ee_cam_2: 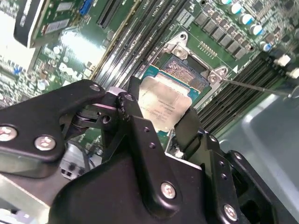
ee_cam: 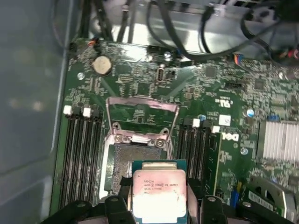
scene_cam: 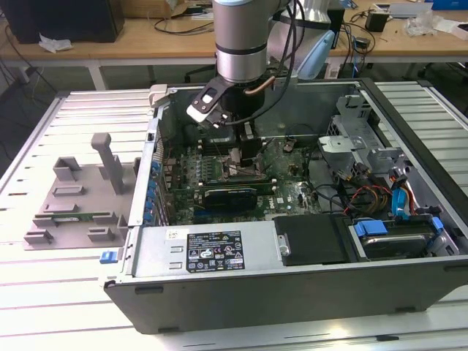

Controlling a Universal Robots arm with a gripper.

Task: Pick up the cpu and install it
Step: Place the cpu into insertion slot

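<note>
gripper closed on cpu, pinching two opposite edges, chip flat | cpu hangs over CPU socket mid-motherboard, covering its edge farthest from raised load plate | bare contacts lie plate-ward | seating: cannot tell

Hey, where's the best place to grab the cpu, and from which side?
By two opposite thin edges, coming straight down from above: the cpu lies flat, silver top up, over the open socket. In the second wrist view the fingers flank it on those edges.
</note>
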